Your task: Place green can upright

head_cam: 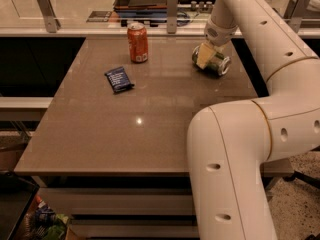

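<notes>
The green can (216, 64) lies on its side at the far right of the brown table (150, 109), one silver end facing right and toward me. My gripper (205, 55) reaches down from the white arm and sits right over the can's left part, its pale fingers (203, 57) in front of the can.
An orange-red can (137, 42) stands upright at the back middle of the table. A dark blue snack packet (119, 79) lies left of centre. A counter with a rail (100, 31) runs behind the table. My arm's large white links (235, 149) cover the right front.
</notes>
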Controlling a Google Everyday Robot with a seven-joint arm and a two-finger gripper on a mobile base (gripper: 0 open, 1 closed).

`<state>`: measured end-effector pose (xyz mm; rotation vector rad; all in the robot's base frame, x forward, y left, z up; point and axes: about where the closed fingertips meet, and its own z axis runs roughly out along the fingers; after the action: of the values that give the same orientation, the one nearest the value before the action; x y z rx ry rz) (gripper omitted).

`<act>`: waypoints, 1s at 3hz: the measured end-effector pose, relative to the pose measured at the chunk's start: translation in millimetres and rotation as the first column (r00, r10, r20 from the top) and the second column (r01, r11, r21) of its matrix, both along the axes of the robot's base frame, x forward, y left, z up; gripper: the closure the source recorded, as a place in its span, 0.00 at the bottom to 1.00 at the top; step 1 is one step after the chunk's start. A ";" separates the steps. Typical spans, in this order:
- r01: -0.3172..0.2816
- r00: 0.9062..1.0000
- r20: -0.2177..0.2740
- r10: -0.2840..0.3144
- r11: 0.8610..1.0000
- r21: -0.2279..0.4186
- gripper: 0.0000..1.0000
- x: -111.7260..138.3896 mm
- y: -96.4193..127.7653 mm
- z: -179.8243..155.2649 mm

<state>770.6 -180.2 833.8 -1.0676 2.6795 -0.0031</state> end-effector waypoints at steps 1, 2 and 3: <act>0.000 1.000 0.000 0.000 1.000 0.000 1.00 -0.2 0.1 0.5; 0.014 0.999 0.033 -0.013 1.000 -0.022 1.00 2.6 -1.2 15.1; 0.023 0.998 0.066 -0.020 0.999 -0.049 1.00 2.1 -2.7 33.9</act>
<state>772.7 -183.0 867.7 -1.0346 2.6453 -0.1079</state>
